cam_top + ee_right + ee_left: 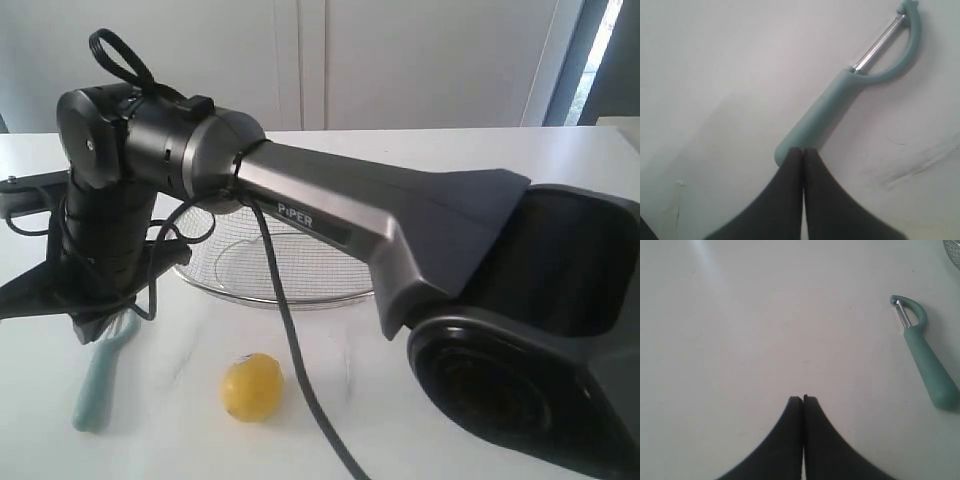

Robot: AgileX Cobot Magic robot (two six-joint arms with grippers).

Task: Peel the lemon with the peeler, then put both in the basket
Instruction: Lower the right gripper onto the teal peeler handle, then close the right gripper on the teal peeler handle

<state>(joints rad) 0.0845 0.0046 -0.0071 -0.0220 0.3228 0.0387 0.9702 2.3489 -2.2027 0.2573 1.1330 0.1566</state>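
One peeler [840,107] lies flat; handle end at the closed right gripper [803,149].

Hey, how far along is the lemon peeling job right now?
Nothing looks done: the lemon lies unpeeled on the table, outside the basket. In hand: the right gripper, shut, hovers at the handle end of the peeler without gripping it; the left gripper is shut over the table. Left: grasping, peeling, and putting both in the basket.
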